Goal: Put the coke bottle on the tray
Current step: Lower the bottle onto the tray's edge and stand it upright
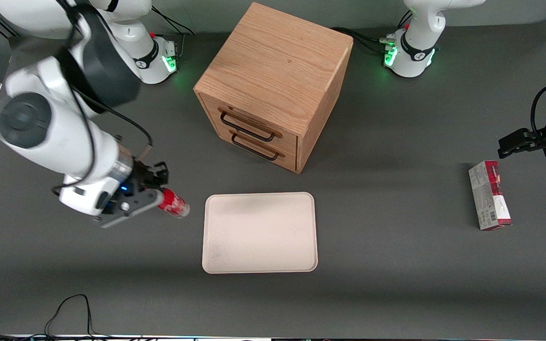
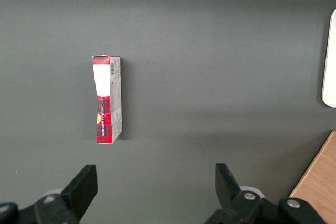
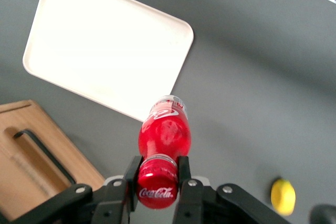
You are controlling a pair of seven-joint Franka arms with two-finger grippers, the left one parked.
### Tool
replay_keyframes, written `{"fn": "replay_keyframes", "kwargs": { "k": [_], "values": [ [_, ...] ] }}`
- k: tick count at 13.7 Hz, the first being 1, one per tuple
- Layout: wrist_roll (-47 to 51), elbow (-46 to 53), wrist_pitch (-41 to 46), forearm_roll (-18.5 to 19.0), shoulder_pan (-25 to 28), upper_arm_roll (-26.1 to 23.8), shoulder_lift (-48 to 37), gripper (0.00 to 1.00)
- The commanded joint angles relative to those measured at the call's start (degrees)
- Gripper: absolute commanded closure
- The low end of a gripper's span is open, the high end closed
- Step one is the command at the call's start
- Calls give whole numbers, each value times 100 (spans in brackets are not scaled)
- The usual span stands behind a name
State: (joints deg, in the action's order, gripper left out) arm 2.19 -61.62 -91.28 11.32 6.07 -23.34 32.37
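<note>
My right gripper (image 1: 158, 197) is shut on the coke bottle (image 1: 174, 204), a small red bottle with a white script logo, gripped at its red cap. The wrist view shows the fingers (image 3: 182, 167) clamped on the cap of the coke bottle (image 3: 164, 135), its clear base pointing away from the gripper. The bottle is held in the air, upright, beside the tray (image 1: 259, 255) at its working-arm end, clear of its rim. The pale cream tray (image 3: 68, 35) lies flat on the table and holds nothing.
A wooden two-drawer cabinet (image 1: 273, 80) stands farther from the front camera than the tray. A red-and-grey carton (image 1: 489, 195) lies toward the parked arm's end of the table. A small yellow object (image 3: 283, 196) lies on the table near the gripper.
</note>
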Motion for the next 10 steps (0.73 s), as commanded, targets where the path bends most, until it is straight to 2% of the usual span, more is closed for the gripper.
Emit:
{"fn": "replay_keyframes", "kwargs": {
  "k": [1,4,10],
  "values": [
    [185,379,-485,511,113,-364,629,97],
    [185,335,-1188,1081,263,-373,1130,97],
    [185,326,-1946,1479,263,-373,1816,91]
  ]
}}
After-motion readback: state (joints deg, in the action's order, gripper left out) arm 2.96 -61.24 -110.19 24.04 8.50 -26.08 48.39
